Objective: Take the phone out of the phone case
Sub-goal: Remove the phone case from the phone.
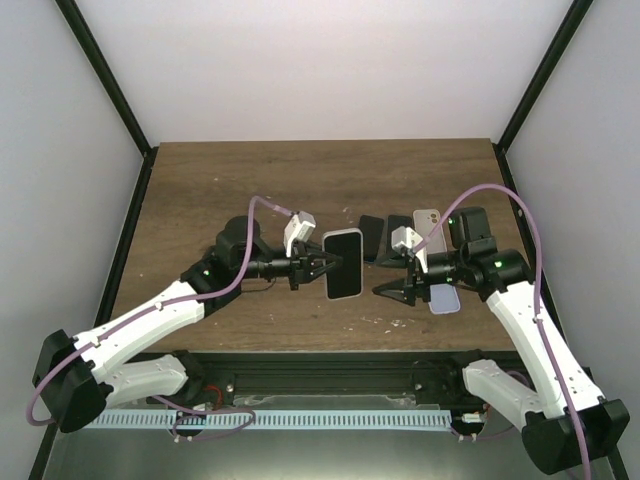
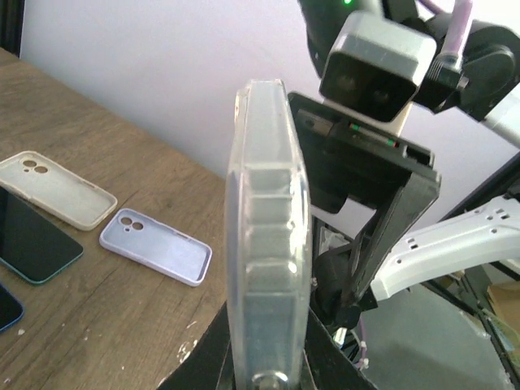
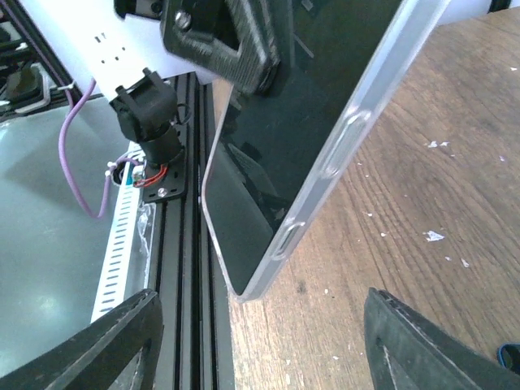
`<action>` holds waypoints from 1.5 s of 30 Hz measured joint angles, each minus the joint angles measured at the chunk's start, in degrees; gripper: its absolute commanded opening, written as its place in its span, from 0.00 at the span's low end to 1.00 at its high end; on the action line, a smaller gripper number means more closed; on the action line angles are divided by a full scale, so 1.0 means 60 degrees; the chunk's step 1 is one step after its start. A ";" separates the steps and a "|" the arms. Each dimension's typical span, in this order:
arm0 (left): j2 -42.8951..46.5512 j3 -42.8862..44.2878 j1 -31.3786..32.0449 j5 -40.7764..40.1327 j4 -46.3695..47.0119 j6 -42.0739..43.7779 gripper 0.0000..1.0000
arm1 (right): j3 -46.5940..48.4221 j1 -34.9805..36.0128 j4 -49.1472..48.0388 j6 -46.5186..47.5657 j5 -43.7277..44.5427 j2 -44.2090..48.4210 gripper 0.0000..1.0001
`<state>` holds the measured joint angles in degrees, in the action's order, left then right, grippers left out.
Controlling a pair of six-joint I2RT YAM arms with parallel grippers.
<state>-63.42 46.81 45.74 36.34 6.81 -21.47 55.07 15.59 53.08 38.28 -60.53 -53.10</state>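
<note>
My left gripper is clamped shut on the left edge of the phone case. It holds the case in the air above the table, between the two arms. The phone sits fully inside the clear shell. I see no corner peeled away, so I judge the extraction itself not yet begun. To its right, my right gripper has its fingers spread either side of the phone's lower corner, touching nothing. Left to do: grip, pry the phone free, separate the two.
</note>
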 measured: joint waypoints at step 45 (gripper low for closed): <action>-0.2535 0.1122 -0.0211 0.3209 0.3410 -0.2630 0.00 | 0.0499 0.0313 0.2484 0.4783 0.0317 -0.0127 0.25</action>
<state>-78.63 53.54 44.47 55.59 27.27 -37.26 58.06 17.47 67.99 66.98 -58.63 -53.87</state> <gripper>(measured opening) 0.100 0.260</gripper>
